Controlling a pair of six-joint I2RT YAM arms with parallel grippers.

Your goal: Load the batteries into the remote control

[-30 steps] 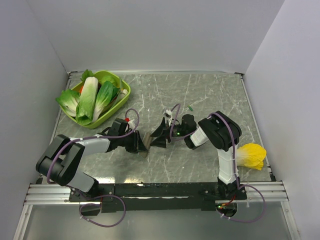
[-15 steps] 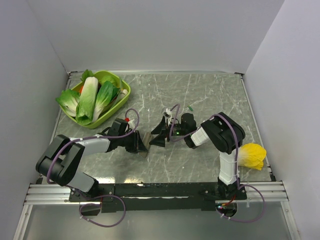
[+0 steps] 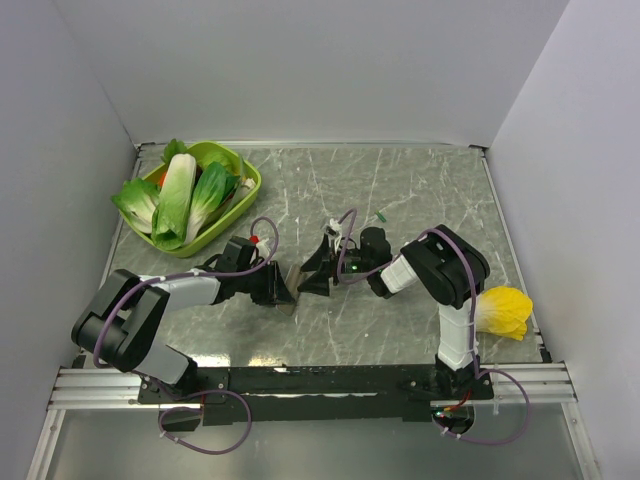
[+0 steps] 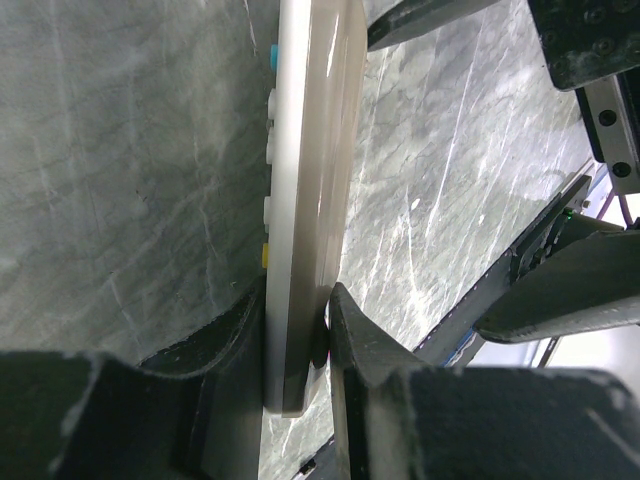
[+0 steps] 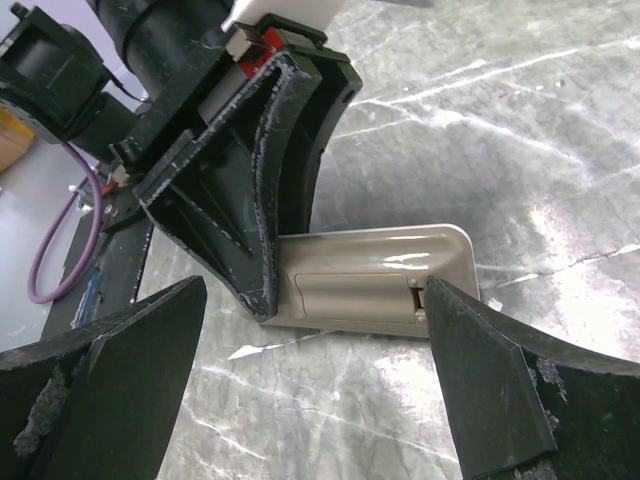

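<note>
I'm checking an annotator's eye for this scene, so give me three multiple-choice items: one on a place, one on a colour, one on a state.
1. Where is the bowl in the top view?
A. Far left corner
B. Near right corner
C. Between the two arms

2. What colour is the leafy lump on the far right?
A. Red
B. Yellow
C. Blue

3. What is the left gripper doing?
A. Open, holding nothing
B. Shut on the remote
C. Out of every view

Answers:
1. A: it sits at the far left, away from both arms.
2. B: it is bright yellow.
3. B: the left wrist view shows it clamping the remote from both sides.
</note>
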